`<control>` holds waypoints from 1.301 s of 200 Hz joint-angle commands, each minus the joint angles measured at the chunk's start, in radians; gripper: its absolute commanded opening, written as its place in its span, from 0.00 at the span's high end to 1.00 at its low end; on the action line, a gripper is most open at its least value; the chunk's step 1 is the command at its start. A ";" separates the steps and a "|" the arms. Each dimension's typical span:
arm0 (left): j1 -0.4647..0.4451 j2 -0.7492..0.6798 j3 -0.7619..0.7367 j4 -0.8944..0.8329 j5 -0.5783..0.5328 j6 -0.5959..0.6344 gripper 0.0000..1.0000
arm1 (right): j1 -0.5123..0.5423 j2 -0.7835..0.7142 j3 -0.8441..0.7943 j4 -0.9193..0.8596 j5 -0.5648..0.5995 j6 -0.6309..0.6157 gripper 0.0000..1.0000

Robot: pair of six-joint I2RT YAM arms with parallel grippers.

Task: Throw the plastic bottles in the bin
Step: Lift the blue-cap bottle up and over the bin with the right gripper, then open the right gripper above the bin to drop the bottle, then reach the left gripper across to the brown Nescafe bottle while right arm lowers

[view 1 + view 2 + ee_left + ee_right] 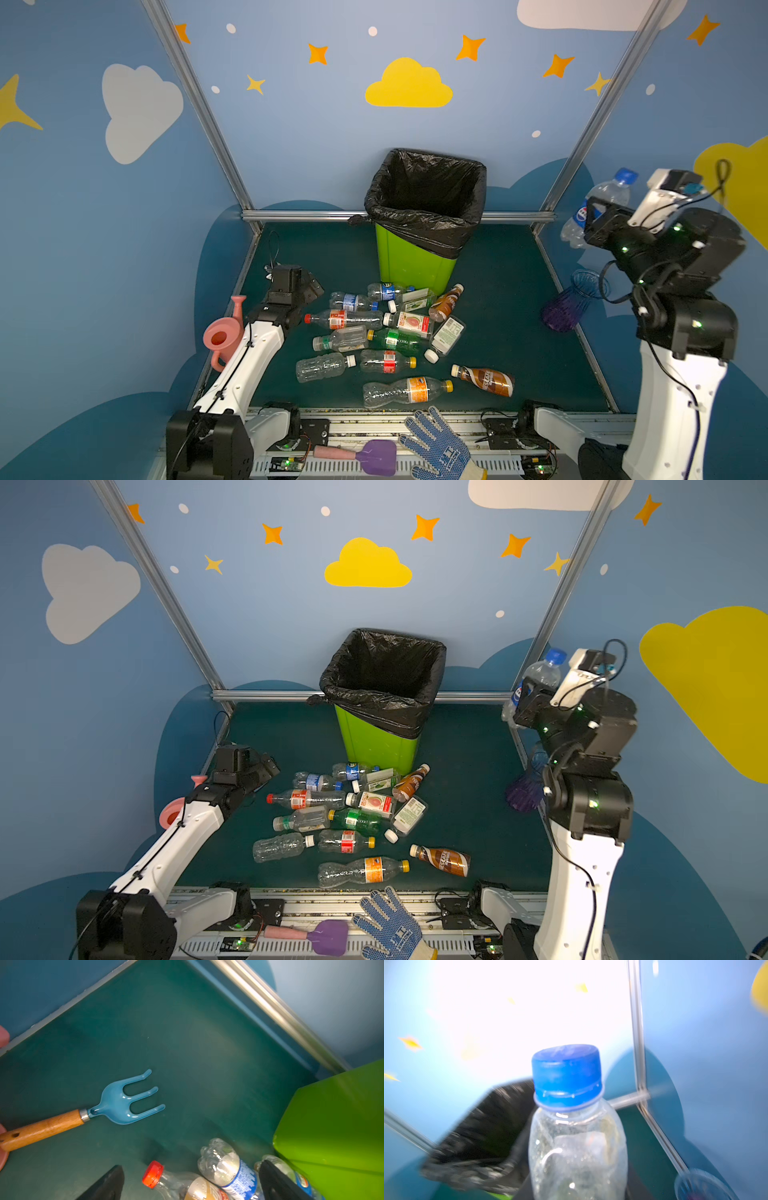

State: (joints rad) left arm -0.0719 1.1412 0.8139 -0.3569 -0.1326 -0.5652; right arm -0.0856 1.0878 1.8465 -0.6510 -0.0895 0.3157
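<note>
right tool clamped on blue-capped bottle, high, right of bin; left tool apart, by bottle pile.

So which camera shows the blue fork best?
The left wrist view: the blue fork lies close, prongs and wooden handle clear. Neither top view shows it, likely behind the left arm; nor does the right wrist view.
</note>
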 commanded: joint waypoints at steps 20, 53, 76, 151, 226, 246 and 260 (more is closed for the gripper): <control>0.004 0.038 0.047 -0.102 -0.015 -0.001 0.00 | 0.218 0.325 0.147 0.147 -0.166 0.077 0.63; 0.003 0.054 0.052 -0.131 -0.004 -0.023 0.00 | 0.416 0.813 0.731 -0.297 -0.141 -0.110 0.43; 0.003 0.036 0.058 -0.160 -0.030 -0.016 0.00 | 0.376 0.870 0.965 -0.411 -0.078 -0.110 0.15; -0.020 -0.062 0.056 -0.169 -0.084 -0.033 0.00 | 0.178 0.148 -0.077 0.109 0.013 -0.008 0.02; -0.228 -0.028 0.087 -0.218 -0.253 0.052 0.00 | -0.007 -0.024 -0.707 0.155 -0.124 0.194 0.02; -0.285 -0.008 0.096 -0.216 -0.313 0.074 0.00 | -0.012 -0.044 -0.842 0.183 -0.162 0.247 0.02; -0.325 -0.001 0.099 -0.210 -0.352 0.100 0.00 | -0.013 -0.043 -0.916 0.209 -0.204 0.283 0.02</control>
State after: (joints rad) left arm -0.3462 1.1278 0.8886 -0.5434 -0.3710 -0.5201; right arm -0.0971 1.1034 0.9924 -0.5014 -0.2081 0.5072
